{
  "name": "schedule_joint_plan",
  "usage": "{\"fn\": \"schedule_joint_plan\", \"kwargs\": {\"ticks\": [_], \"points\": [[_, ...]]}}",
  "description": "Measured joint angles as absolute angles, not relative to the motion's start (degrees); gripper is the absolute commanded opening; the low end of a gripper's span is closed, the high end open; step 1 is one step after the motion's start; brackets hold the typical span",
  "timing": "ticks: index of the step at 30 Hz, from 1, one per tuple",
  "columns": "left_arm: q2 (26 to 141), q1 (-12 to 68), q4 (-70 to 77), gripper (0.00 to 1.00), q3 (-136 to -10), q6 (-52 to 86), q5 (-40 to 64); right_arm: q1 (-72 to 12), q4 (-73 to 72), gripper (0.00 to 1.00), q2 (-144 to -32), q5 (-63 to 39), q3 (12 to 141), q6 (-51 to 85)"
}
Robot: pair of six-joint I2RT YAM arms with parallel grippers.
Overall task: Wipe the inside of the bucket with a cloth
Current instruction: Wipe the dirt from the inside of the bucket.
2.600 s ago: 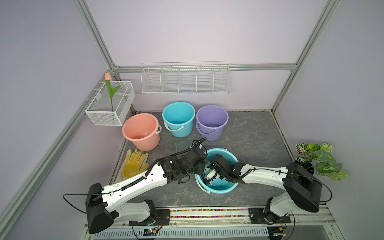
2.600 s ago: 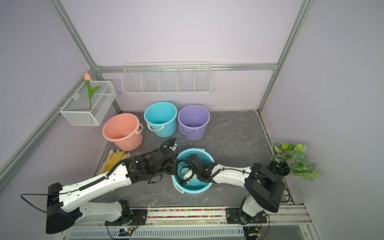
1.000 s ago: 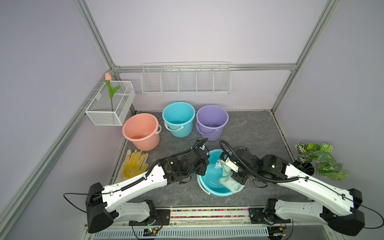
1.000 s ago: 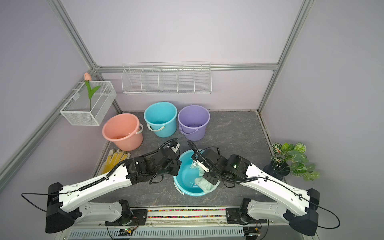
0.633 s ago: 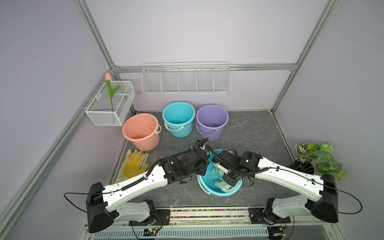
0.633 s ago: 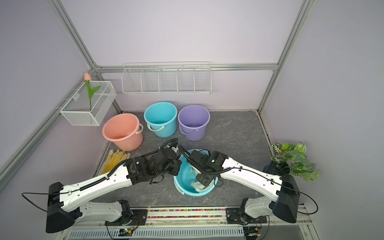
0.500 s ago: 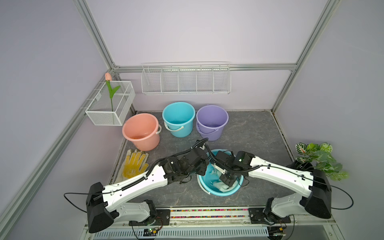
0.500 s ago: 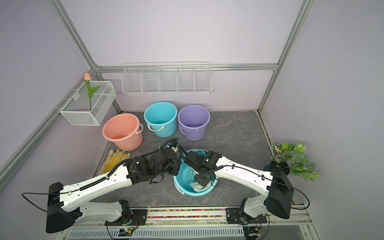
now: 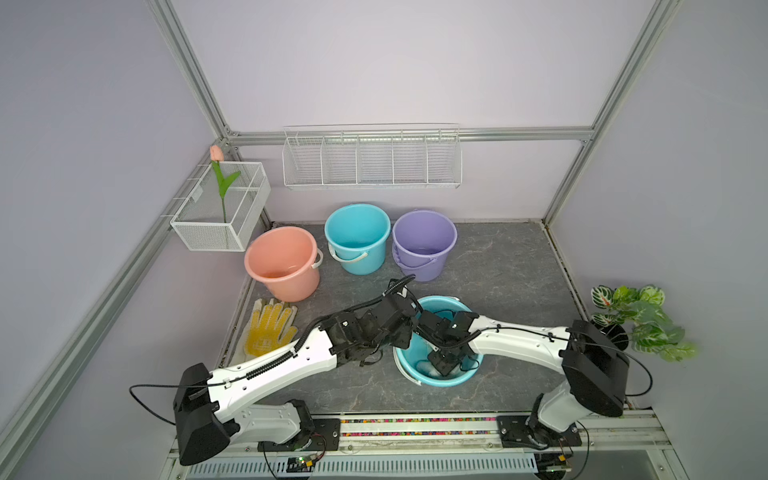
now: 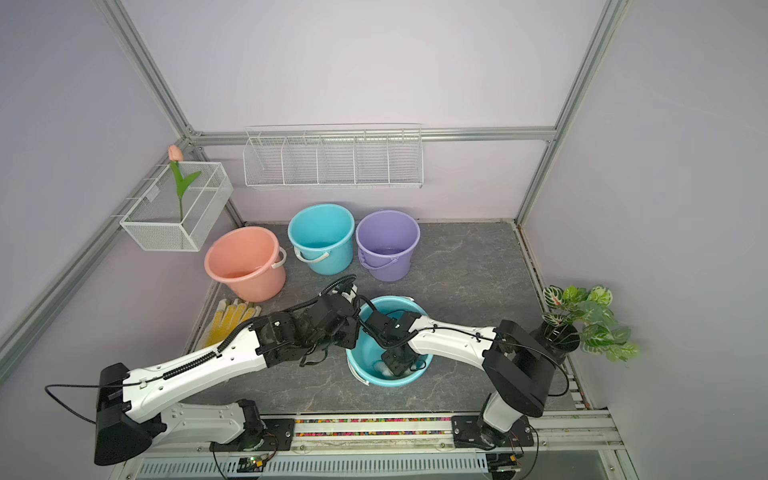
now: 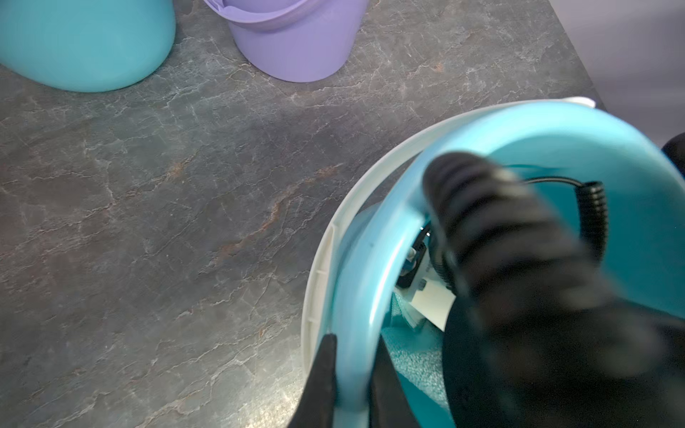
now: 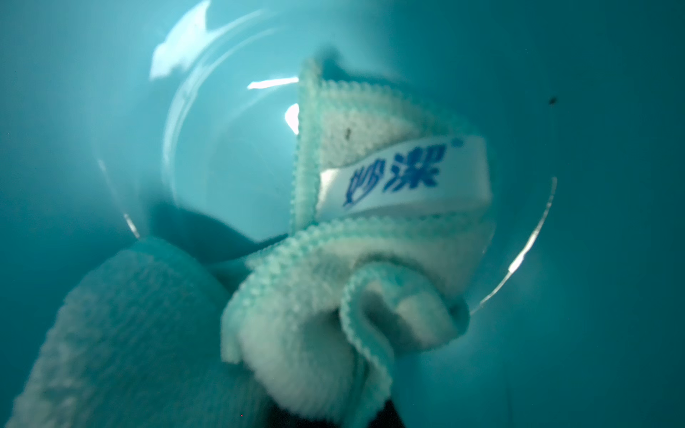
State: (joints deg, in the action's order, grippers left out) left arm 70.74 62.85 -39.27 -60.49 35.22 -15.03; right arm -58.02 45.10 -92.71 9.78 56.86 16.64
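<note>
The bucket point(image 9: 437, 299), teal with a white handle, stood upright on the grey stone-patterned table point(image 9: 498, 266). The left gripper point(image 11: 354, 346) was clamped on the bucket's rim, one finger outside the wall and one inside. In a top view that gripper point(image 9: 405, 337) sat on the side of the bucket nearest the left arm.

The right gripper point(image 9: 444, 360) reached down inside the bucket, low near its floor. Its jaws were closed and appeared to pinch a bunched fold of the cloth point(image 12: 315, 296). The right wrist view showed only a dark sliver of the fingers under the fabric.

The cloth lay crumpled on the bucket's floor and against its inner wall. Its white label point(image 12: 404, 178), printed with blue characters, was turned up.

Beyond the bucket, toward the rear wall, stood a purple bucket point(image 9: 444, 257), a second teal bucket point(image 9: 357, 262) and a pink bucket point(image 9: 291, 286). A glove point(image 9: 270, 328) with yellow dots lay flat on the left arm's side of the bucket, well apart from it.
</note>
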Motion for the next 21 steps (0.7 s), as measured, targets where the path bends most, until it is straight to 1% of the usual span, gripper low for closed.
{"fn": "schedule_joint_plan", "kwargs": {"ticks": [11,17,21], "points": [[70.8,62.6,-39.3,0.00,-60.5,36.1,-16.3,-58.2,44.9,0.07,-92.6,9.8,57.4,19.3],[70.6,63.3,-37.6,0.00,-60.5,35.4,-16.0,-57.8,49.5,0.07,-87.9,9.8,58.2,21.2],[70.7,63.4,-37.8,0.00,-60.5,34.9,-15.9,-57.9,54.4,0.07,-81.8,9.8,62.8,22.6]]}}
